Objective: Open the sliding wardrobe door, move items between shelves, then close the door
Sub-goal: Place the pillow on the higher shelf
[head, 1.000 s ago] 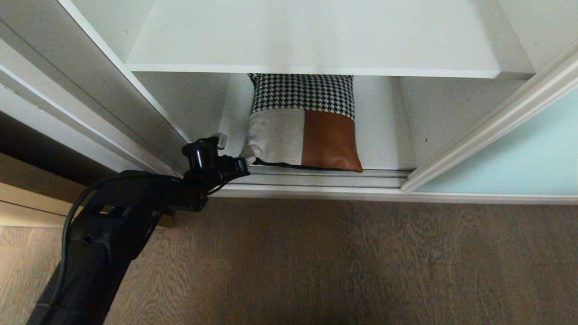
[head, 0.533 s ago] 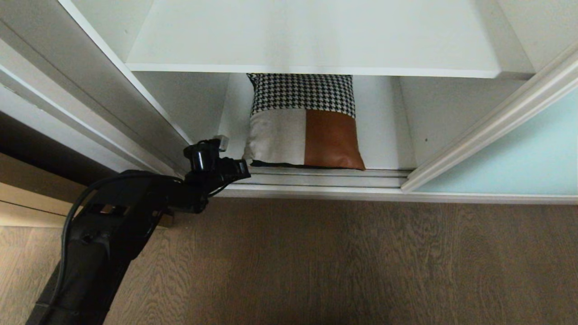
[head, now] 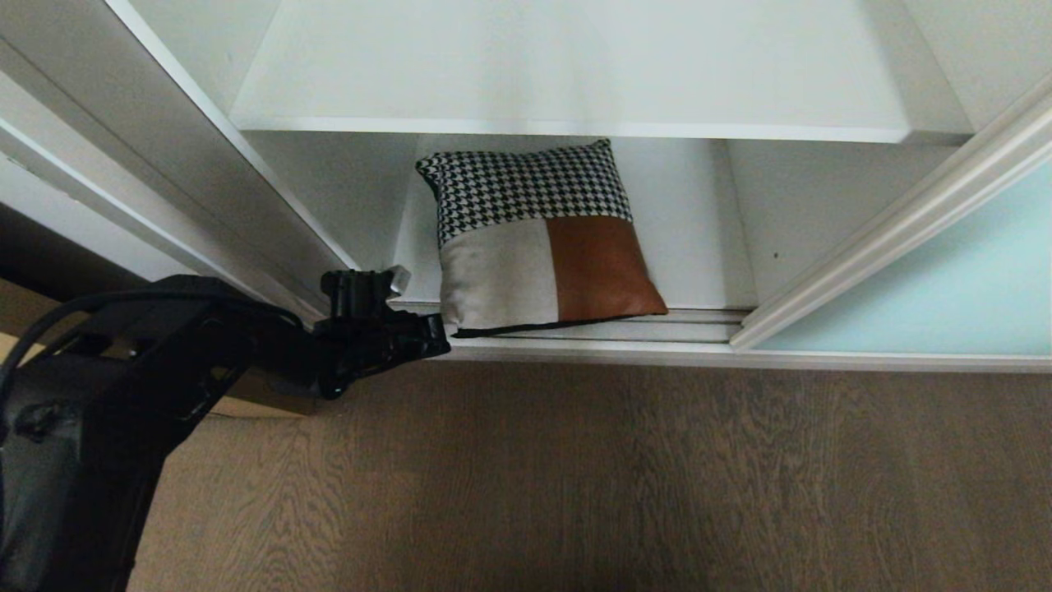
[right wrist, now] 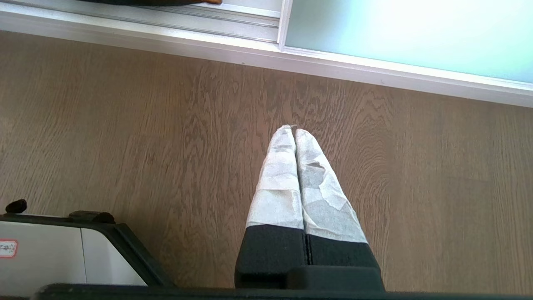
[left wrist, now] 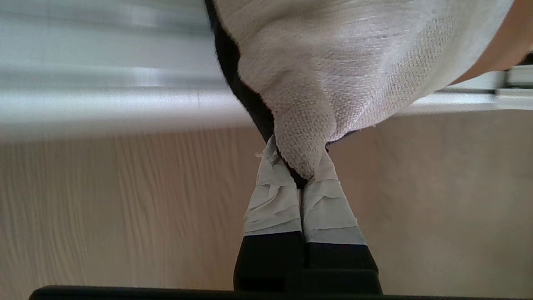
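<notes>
One item, a patchwork cushion (head: 534, 238) of houndstooth, beige and rust-orange, lies tilted on the bottom shelf (head: 699, 247), its front edge over the door track. My left gripper (head: 440, 333) is shut on its near left corner. The left wrist view shows the beige corner of the cushion (left wrist: 354, 62) pinched between the taped fingertips of the left gripper (left wrist: 302, 166). The shelf above (head: 575, 74) is bare. The sliding wardrobe door (head: 945, 288) stands pushed to the right. My right gripper (right wrist: 295, 130) hangs shut above the floor, holding nothing.
The metal door track (head: 616, 333) runs along the wardrobe's front. The wardrobe's left frame (head: 164, 181) stands close beside my left arm. Brown wood floor (head: 616, 477) lies in front. Part of my base (right wrist: 50, 250) and the sliding door (right wrist: 408, 33) show in the right wrist view.
The left gripper closed on the cushion's corner and drew back towards me. The cushion slid forward from under the upper shelf and turned, its front edge now over the track.
</notes>
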